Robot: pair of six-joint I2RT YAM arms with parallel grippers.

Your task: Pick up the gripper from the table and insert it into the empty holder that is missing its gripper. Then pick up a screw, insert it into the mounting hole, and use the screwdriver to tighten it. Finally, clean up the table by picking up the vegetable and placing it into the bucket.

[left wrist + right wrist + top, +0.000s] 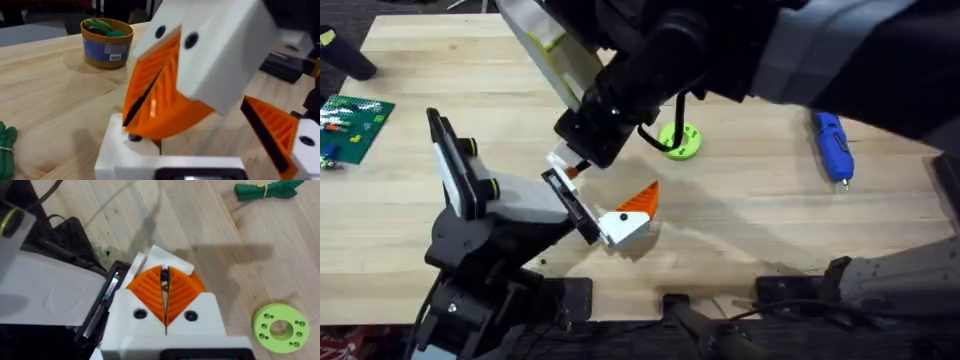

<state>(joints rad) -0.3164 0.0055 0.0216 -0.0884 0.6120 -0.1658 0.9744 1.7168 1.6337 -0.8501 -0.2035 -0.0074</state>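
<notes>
Overhead, right gripper (576,170): it reaches across from the far right and hangs tips-down over the holder (510,205).
Overhead, white block (558,158): it sits at the far end of the holder's black plate (570,208), touching it and just under the right gripper's tips. The left gripper's white-and-orange finger (625,222) sits at the plate's near end.
Overhead, nearer arm: the right, by a long way. The screwdriver (832,145) lies well apart, out on the tabletop (750,215) toward the right.
Left wrist, mounting hole (134,137): a dark spot on the block's top face, right below the closed orange pads (150,100).
Left wrist, left gripper (172,167): I cannot tell its state.
Right wrist, grip: the pads are pressed almost together, with a small thing pinched at the tips, probably the screw (164,281).
Right wrist, axis: the screw seems to point along the pads, down at the block.
Judgement: the move turns on lining up the screw's tip with the hole straight below. The gap looks small, and any sideways offset would land it on the block's face.
</notes>
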